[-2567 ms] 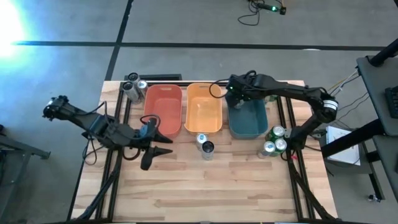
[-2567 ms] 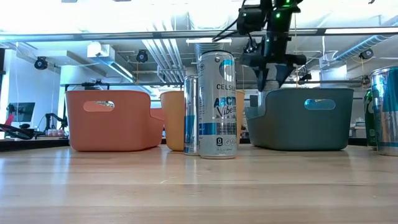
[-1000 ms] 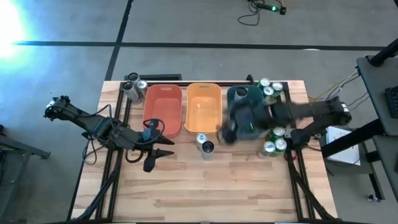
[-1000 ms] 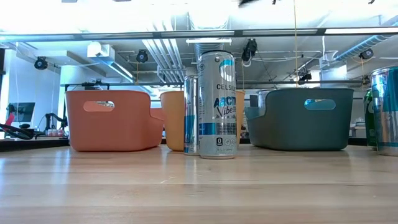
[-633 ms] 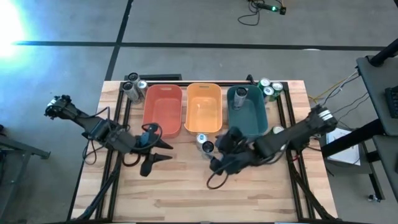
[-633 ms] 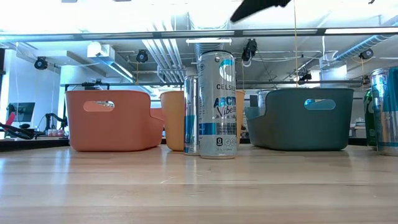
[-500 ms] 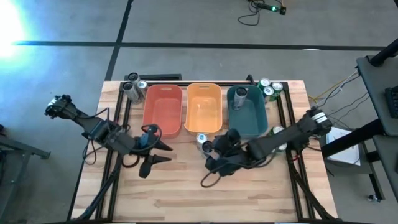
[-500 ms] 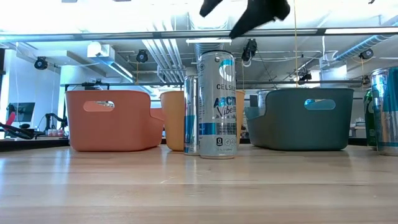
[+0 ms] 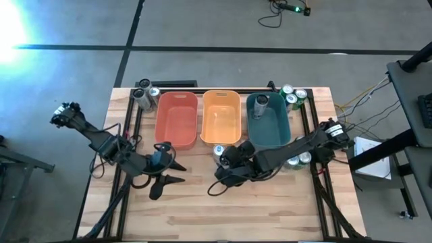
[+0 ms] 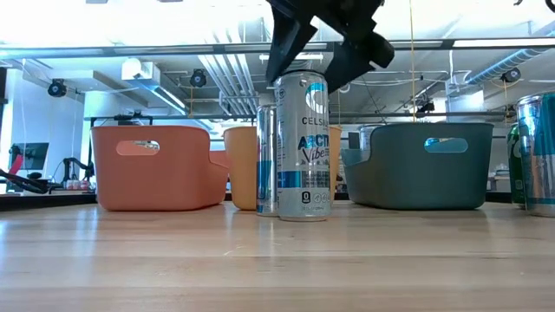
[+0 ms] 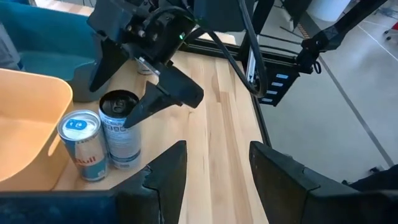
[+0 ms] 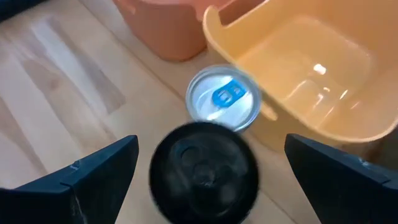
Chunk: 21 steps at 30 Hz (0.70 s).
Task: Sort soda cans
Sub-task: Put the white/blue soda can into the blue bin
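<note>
The tall silver-and-blue black-topped soda can (image 12: 204, 167), rigid but slick and tippy, suits a mid-body side grip; the right gripper (image 12: 202, 180) hovers spread wide above it, orange plastic bin (image 12: 311, 74) at two o'clock.

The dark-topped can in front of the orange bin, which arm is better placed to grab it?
Right. Its open pincer hangs directly over the dark-topped silver can, fingers either side. The left pincer sits apart near the red bin.

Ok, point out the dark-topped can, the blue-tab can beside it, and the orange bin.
Dark-topped can (image 12: 204, 165), right wrist view, lid centre.
Blue-tab can (image 12: 224, 99), right wrist view, lid tab.
Orange bin (image 12: 214, 25), right wrist view, near rim.
</note>
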Each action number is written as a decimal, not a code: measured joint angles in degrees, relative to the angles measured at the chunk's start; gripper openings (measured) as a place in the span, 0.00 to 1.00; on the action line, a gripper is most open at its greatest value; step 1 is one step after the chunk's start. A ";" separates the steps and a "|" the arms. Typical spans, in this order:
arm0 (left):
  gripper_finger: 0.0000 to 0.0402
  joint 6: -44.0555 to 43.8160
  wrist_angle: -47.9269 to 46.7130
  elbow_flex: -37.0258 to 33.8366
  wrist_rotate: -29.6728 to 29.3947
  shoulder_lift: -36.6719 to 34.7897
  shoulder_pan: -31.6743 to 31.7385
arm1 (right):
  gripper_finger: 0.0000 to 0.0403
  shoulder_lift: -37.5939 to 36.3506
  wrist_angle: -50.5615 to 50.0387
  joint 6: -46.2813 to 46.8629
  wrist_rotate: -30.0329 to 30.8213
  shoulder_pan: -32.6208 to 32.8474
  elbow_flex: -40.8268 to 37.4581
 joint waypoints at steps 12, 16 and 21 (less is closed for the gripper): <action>0.40 -0.55 -0.11 0.00 0.03 1.51 -1.61 | 0.94 3.38 1.49 1.12 -0.99 0.02 0.00; 0.40 -0.67 -0.25 0.00 0.04 1.51 -1.97 | 0.82 3.46 1.16 2.10 -0.97 0.01 0.00; 0.40 -1.24 -0.46 0.00 0.04 1.51 -1.98 | 0.63 2.68 0.40 1.27 -1.95 0.02 0.25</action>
